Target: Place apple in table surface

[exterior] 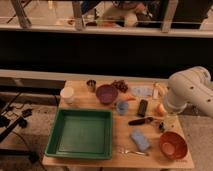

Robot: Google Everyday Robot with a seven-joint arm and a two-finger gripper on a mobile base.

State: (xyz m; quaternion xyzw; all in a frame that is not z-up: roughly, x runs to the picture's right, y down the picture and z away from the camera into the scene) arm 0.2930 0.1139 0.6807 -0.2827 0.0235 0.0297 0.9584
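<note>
The apple (160, 109), small and yellow-orange, is at the right edge of the light tan wooden table surface (125, 131), in view right beside the lower end of my white arm (189, 91). My gripper (162, 124) shows as the pale end of the arm, well above the table. Whether it holds the apple cannot be made out. The arm reaches in from the right and hides the table's right rim.
A green tray (80, 132) fills the front left. An orange-red bowl (173, 145), a blue sponge (140, 140) and a fork (131, 151) lie at the front right. A purple bowl (106, 93), white cup (66, 94), metal cup (91, 85), blue cup (122, 107) and black-handled utensil (141, 121) crowd the middle.
</note>
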